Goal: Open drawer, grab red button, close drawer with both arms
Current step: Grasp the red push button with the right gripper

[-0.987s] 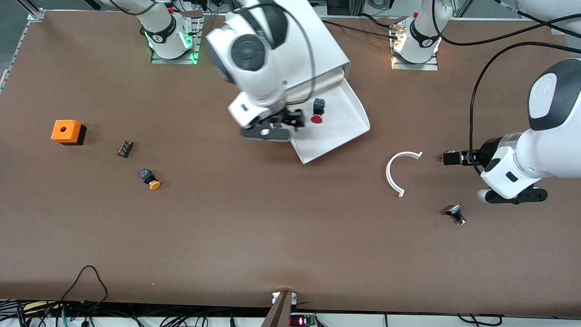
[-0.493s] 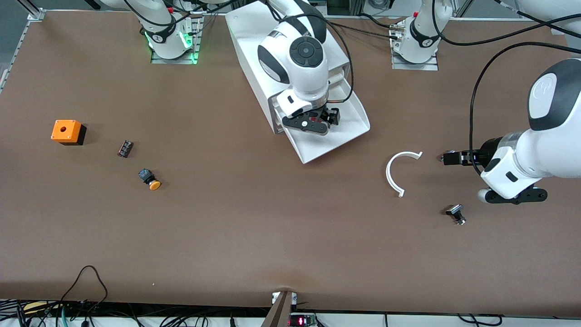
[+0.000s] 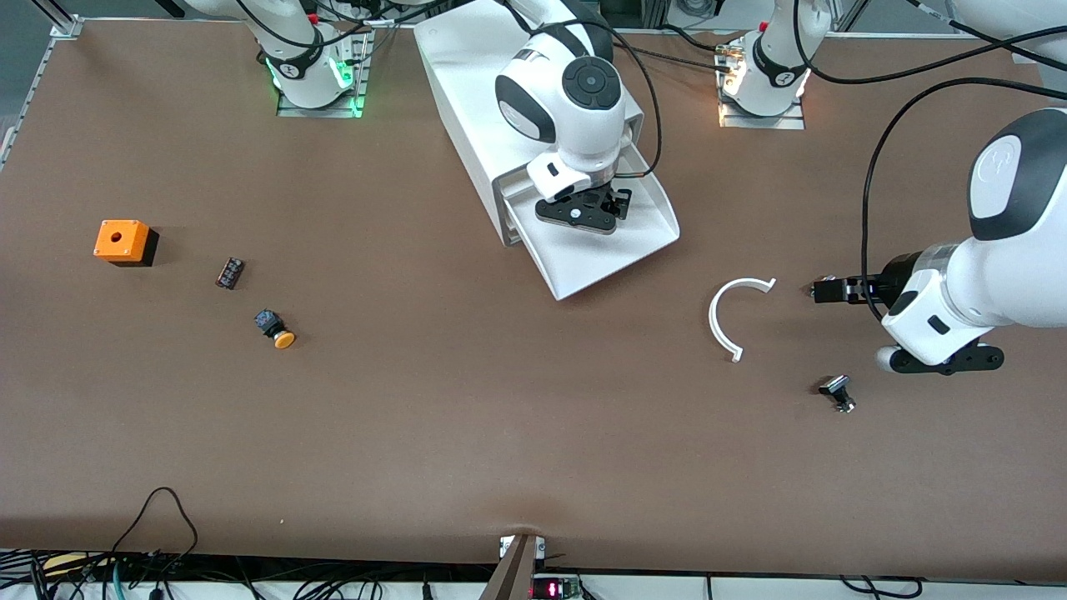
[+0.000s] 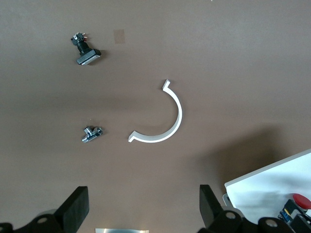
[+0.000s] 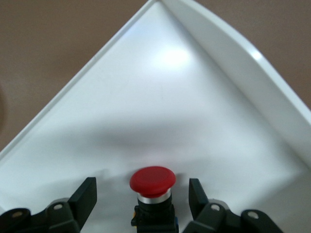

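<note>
In the open drawer (image 3: 608, 250), the button (image 5: 152, 183) lies between the right gripper's (image 3: 583, 212) jaws, which stand apart, untouching. A skewed squeeze could pop its round cap free. The left gripper (image 4: 141, 206) waits wide over the counter (image 3: 500, 417).

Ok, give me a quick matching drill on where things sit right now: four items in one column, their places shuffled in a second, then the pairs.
Items
1. red button
2. white curved piece
3. orange-capped button
4. left gripper

Places
A. on the table toward the right arm's end, near the orange box
B. in the open drawer, between the right gripper's fingers
C. open, above bare table
D. on the table between the drawer and the left arm

Pairs: 1-B, 2-D, 3-A, 4-C
</note>
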Controlling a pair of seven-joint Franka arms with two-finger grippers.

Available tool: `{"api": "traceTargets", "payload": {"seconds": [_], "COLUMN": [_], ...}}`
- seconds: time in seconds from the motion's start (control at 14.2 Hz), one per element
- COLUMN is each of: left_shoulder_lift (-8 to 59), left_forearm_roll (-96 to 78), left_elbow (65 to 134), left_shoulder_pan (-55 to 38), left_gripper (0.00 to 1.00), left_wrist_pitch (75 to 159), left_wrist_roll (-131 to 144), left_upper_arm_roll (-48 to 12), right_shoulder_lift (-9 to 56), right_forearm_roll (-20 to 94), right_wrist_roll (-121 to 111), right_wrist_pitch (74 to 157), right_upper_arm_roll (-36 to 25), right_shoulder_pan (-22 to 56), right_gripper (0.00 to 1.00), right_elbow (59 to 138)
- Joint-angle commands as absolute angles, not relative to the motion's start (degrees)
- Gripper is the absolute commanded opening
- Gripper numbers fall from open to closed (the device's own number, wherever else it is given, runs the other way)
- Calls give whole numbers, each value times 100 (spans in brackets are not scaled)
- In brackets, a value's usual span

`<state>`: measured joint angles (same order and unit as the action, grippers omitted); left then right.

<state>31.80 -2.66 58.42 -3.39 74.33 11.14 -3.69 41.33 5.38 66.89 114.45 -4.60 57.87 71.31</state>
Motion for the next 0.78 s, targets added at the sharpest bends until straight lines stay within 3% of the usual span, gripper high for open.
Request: {"api": "traceTargets", "payload": {"seconds": [0.0,0.14,0.35,0.42,0.7], "left_shoulder_lift": [3094,3103,3103,3103,3111], "left_forearm_roll": [-79,-79,-70,-70,-88], "left_elbow": [5968,5968,5968,5968,5976], "left_shoulder_pan": [-352,-360,-352,-352,-378], "left_gripper": [100,100,100,100,100], "left_wrist_pitch": [7506,7506,7506,7506,7750], "left_wrist_roll": [1099,1099,1099,1099,1177], "left_upper_arm_roll": [-378,-378,-378,-378,-378], "right_shoulder_lift": [4201,4201,4166,4166,3921], "right_forearm_roll": [378,360,360,369,430], "right_wrist_roll": [6829,6829,6672,6601,6338], "right_wrist_pitch": [11417,11513,11505,11496,11382], "right_upper_arm_roll": [-536,-536,-545,-554,-589], "right_shoulder_pan": [5897,5897,5880,5880,5626], "right_gripper": [73,57,11,0,0], "right_elbow": [7110,7119,7110,7110,7058]}}
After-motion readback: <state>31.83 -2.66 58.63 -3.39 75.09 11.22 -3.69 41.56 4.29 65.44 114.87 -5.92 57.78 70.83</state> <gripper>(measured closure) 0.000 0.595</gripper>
